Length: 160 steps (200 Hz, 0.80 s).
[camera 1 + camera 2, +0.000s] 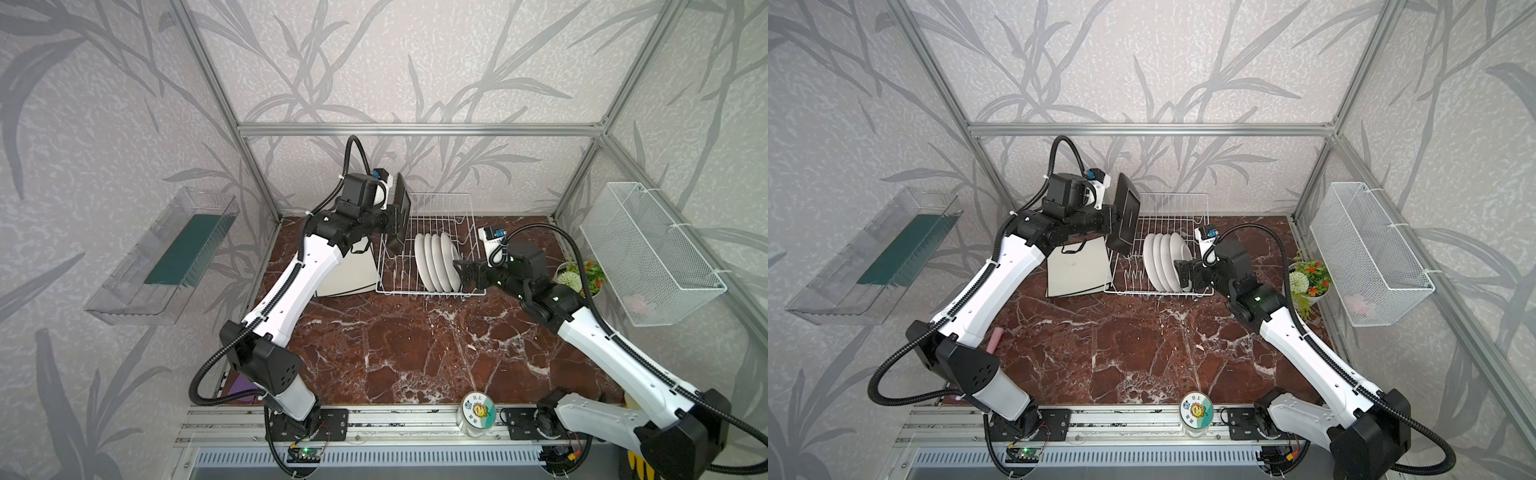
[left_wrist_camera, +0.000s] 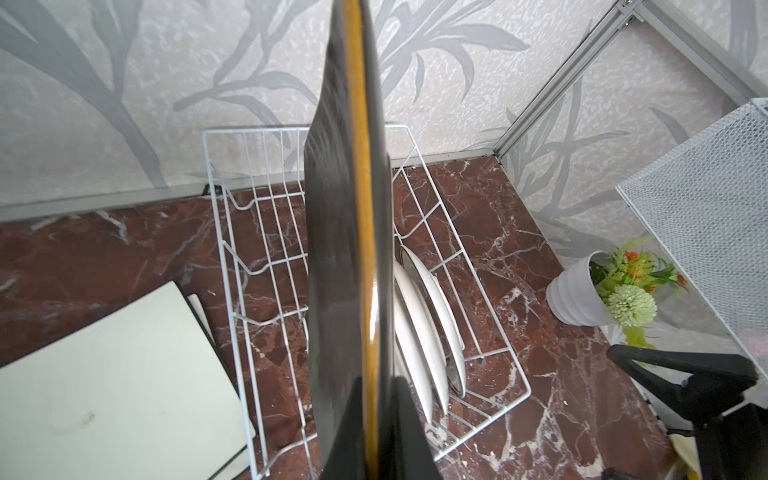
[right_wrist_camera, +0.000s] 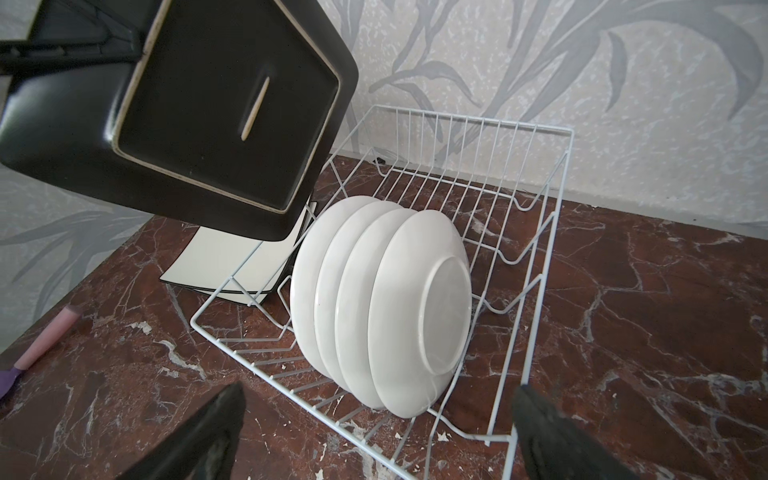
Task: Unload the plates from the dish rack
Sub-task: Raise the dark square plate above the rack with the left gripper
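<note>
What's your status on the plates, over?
Left gripper shut on black plate, above dish rack. Right gripper open, by four white plates. Nothing in the way.

Left arm [image 1: 286, 291] reaching to the far side, wrist raised, left gripper [image 1: 391, 226] clamped on the black square plate [image 1: 402, 208], right arm [image 1: 602, 332] stretched low toward the centre, right gripper [image 1: 462, 274] spread wide, empty

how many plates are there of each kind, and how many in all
round white plates: 4, standing on edge in the dish rack
black square plate: 1, held by the left gripper over the rack
cream square plates: 2, stacked on the table beside the rack
total: 7
</note>
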{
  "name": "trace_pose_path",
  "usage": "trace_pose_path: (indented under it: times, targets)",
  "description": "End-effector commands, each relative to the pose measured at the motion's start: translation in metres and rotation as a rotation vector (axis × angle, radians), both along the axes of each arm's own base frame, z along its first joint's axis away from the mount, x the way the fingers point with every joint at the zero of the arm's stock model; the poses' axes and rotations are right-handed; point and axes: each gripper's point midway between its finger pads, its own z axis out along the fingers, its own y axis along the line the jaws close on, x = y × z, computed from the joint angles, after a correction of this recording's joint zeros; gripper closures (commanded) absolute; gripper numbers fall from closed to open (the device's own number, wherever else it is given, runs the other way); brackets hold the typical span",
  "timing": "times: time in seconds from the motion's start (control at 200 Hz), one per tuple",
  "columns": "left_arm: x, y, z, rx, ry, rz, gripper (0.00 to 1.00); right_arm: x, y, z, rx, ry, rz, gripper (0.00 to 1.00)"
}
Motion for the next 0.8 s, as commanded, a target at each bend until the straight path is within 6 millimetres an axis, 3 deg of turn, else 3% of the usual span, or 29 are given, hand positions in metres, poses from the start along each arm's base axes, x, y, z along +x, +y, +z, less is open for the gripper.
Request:
trace_pose_path:
  times: [0.0, 0.18, 0.305, 0.46, 0.595, 0.795]
  targets:
    - [-0.002, 0.009, 0.077, 0.002, -0.307, -0.005, 1.00, 0.001, 0.001, 0.012, 0.050, 0.016, -0.009, 0.01]
    - [-0.010, 0.009, 0.078, 0.066, -0.405, -0.063, 1.00, 0.011, -0.011, 0.026, 0.317, 0.137, -0.069, 0.01]
    - [-0.015, 0.008, 0.078, 0.126, -0.463, -0.106, 1.00, 0.025, -0.024, 0.025, 0.519, 0.257, -0.140, 0.01]
    - [-0.021, 0.013, 0.080, 0.209, -0.557, -0.131, 1.00, 0.031, -0.024, 0.022, 0.607, 0.329, -0.138, 0.01]
    - [-0.039, 0.009, 0.084, 0.292, -0.671, -0.190, 1.00, 0.037, -0.020, 0.022, 0.712, 0.408, -0.105, 0.01]
    - [-0.050, 0.005, 0.072, 0.479, -0.743, -0.255, 1.00, 0.047, -0.016, 0.030, 0.805, 0.459, -0.068, 0.01]
